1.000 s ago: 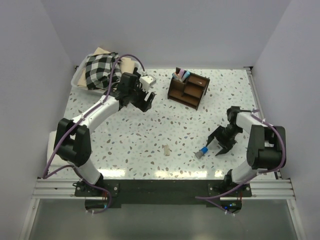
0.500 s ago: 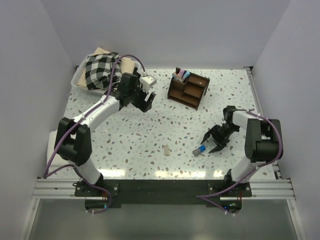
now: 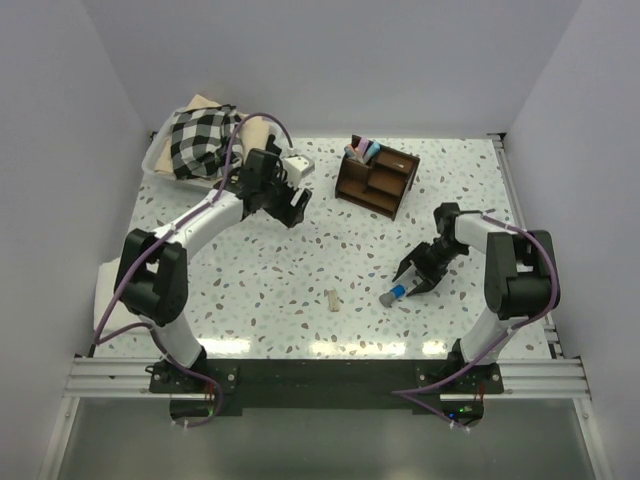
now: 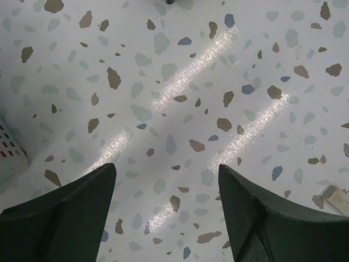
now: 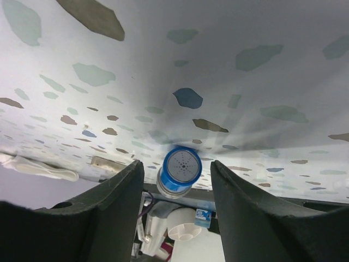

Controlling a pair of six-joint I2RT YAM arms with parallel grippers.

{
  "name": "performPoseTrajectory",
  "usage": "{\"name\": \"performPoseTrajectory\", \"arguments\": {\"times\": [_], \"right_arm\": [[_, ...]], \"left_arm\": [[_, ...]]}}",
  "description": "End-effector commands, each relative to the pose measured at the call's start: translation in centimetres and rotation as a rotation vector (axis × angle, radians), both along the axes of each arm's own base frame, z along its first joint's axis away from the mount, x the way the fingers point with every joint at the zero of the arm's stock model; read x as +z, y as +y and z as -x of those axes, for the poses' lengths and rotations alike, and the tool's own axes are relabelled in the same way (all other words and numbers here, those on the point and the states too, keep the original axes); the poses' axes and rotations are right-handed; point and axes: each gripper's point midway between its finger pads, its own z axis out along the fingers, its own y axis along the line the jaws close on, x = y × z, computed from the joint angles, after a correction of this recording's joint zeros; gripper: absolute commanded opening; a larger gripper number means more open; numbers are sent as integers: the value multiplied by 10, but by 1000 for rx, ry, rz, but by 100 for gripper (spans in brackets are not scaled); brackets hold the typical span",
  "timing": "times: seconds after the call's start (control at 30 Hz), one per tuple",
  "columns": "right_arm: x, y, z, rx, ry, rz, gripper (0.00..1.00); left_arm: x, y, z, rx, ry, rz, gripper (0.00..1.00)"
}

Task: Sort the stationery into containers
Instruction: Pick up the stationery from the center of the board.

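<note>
The short blue-grey cylinder (image 3: pixel 397 294) lies on the speckled table, right of centre. My right gripper (image 3: pixel 413 279) is open and low over it; in the right wrist view the cylinder (image 5: pixel 179 171) lies between my fingers, apart from both. The small beige stub (image 3: pixel 332 300) lies near the table's front middle; it shows at the edge of the left wrist view (image 4: pixel 337 197). The dark brown organizer (image 3: pixel 376 176) stands at the back with several pens (image 3: pixel 363 150) in its rear compartment. My left gripper (image 3: pixel 296 206) is open and empty over bare table at the back left.
A white tub (image 3: pixel 160 160) with checked cloth (image 3: pixel 198 138) stands at the back left, behind my left arm. A folded beige cloth (image 3: pixel 258 132) lies beside it. White walls close the table on three sides.
My right gripper has moved left and toward the back, and the cylinder has shifted left with it. My left gripper has barely moved.
</note>
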Motion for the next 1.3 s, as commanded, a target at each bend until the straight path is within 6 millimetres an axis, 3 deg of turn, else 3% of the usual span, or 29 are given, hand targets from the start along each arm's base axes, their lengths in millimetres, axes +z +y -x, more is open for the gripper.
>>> {"name": "performPoseTrajectory", "arguments": {"times": [0.0, 0.3, 1.17, 1.27], "right_arm": [[4, 2, -4, -24, 24, -1, 52], [1, 11, -14, -10, 14, -29, 45], [-1, 42, -30, 21, 6, -68, 40], [1, 44, -35, 35, -22, -75, 0]], "left_arm": [[10, -4, -7, -8, -19, 22, 80], [10, -8, -13, -11, -19, 26, 80], [2, -7, -9, -15, -2, 13, 80], [1, -6, -8, -15, -1, 13, 80]]}}
